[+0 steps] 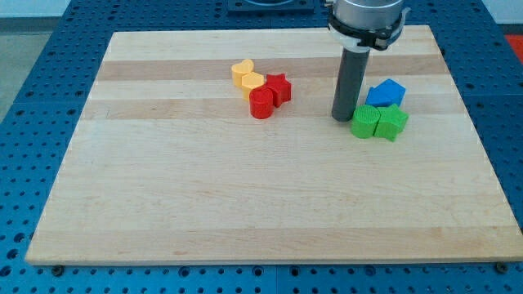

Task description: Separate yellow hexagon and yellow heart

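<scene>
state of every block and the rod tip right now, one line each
yellow heart: touching the yellow hexagon
yellow hexagon: between the heart and the red blocks
red star: against the red cylinder
red cylinder: upright
blue block: behind the green blocks
green blocks: side by side
my tip: just left of the green blocks

A robot arm's end is seen as a light grey metallic cylinder ringed by a black collar with a small clamp lug. From it a straight, smooth, dark grey rod (351,82) is extended down to my tip (342,118), blunt and flat-ended.
</scene>
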